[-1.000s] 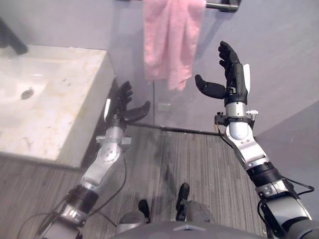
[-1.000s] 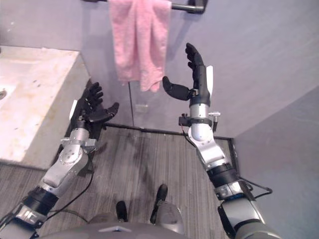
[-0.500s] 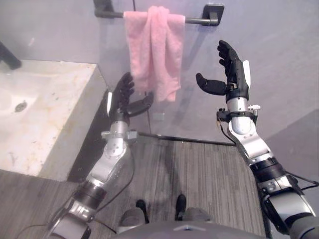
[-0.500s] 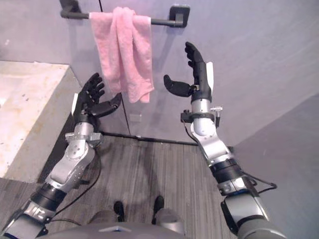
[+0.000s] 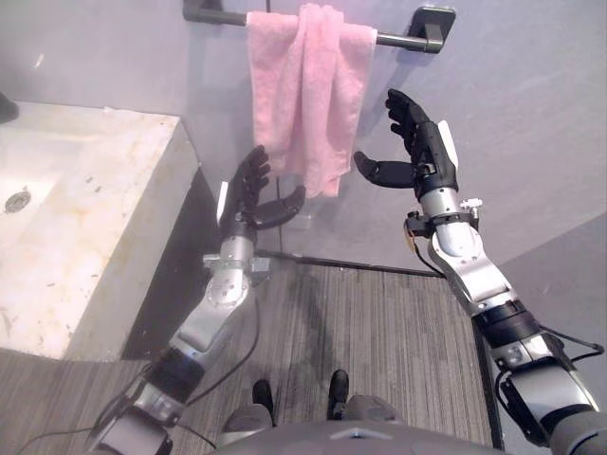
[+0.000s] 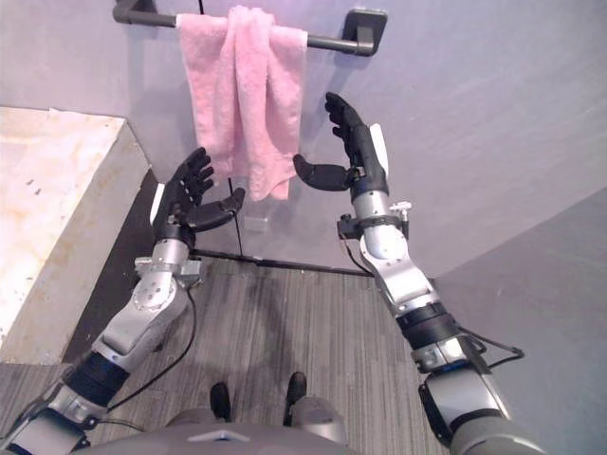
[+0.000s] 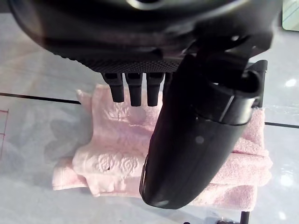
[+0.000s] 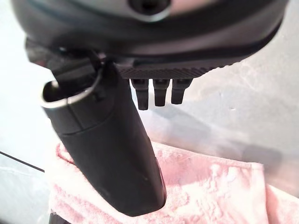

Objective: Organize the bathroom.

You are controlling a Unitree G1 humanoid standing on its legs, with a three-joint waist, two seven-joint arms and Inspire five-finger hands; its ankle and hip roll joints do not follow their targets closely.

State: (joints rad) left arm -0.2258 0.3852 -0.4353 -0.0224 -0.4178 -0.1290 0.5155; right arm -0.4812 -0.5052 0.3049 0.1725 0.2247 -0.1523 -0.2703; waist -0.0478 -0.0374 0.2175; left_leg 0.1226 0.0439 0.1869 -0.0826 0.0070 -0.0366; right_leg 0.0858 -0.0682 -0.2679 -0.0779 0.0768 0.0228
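A pink towel (image 5: 305, 95) hangs bunched over a dark towel bar (image 5: 403, 40) on the grey wall. My left hand (image 5: 250, 190) is raised just left of the towel's lower edge, open, fingers straight and thumb out, holding nothing. At the towel's lower right corner my right hand (image 5: 417, 152) is open too, its thumb reaching toward the cloth. The same towel (image 7: 117, 149) lies past the left hand's fingers (image 7: 131, 88) in the left wrist view. Beyond the right hand's thumb (image 8: 112, 154) in the right wrist view, the towel (image 8: 210, 191) shows close.
A white stone sink counter (image 5: 85, 209) stands to the left, its side close to my left arm. Grey plank floor (image 5: 379, 341) lies below, and a grey wall (image 5: 541, 142) closes off the right side.
Both hands have drawn closer to the towel: the right moved left to its lower corner, the left shifted slightly right. The camera has also shifted a little.
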